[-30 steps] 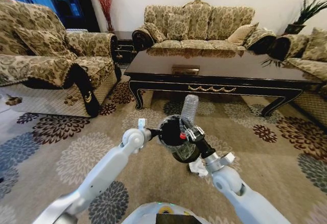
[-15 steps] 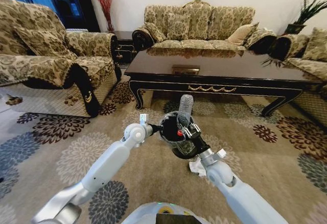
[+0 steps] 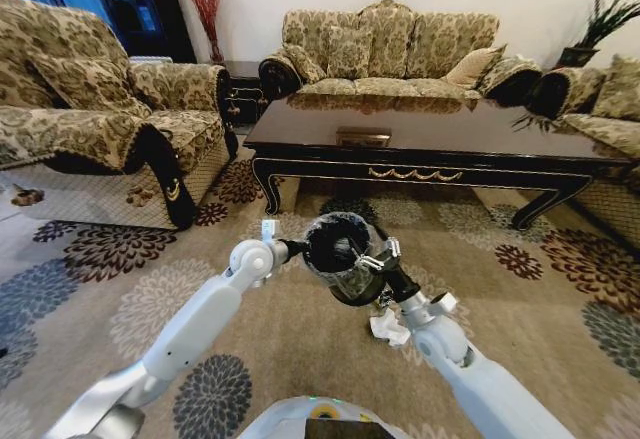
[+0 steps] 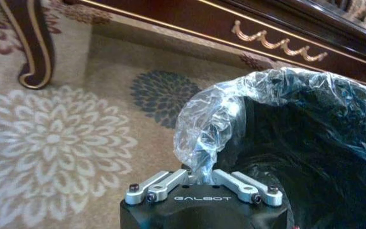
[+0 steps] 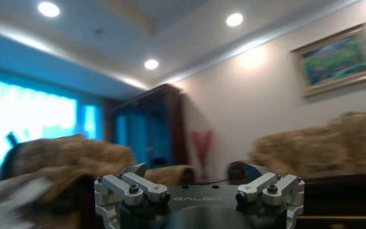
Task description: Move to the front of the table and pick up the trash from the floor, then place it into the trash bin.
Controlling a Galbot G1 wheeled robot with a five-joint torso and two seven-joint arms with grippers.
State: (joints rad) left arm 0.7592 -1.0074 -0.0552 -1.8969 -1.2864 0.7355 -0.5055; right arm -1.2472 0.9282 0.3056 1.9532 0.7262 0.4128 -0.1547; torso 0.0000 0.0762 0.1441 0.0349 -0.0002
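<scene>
While pinching the crinkly liner [image 4: 215, 119] at the rim of the trash bin [image 3: 338, 259], holding the bin up off the carpet [image 3: 120, 299] with the left gripper [image 4: 201, 180], fingers drawn together on a fold of the plastic. Carrying it this way, most likely, to be bringing the open mouth up to the other arm rather than making that arm reach down to a bin on the floor. Hovering the right gripper [image 3: 375, 257] at the near edge of that mouth, fingers spread apart in the right wrist view with nothing showing between them, and pointing out across the room toward the far wall. Judging from that empty spread, probably finishing a drop into the bin. Not being able to tell the contents, though, with the dark bag hiding everything inside. Standing in front of the table [image 3: 440, 139], with the bin hanging between the robot and the gilded front rail. Leaving the crumpled white paper wad [image 3: 388, 327] lying on the carpet, below and just to the right of the raised bin. Lying just beside the right forearm and apart from both grippers, under the right gripper rather than within it, and so calling for a reach downward.
</scene>
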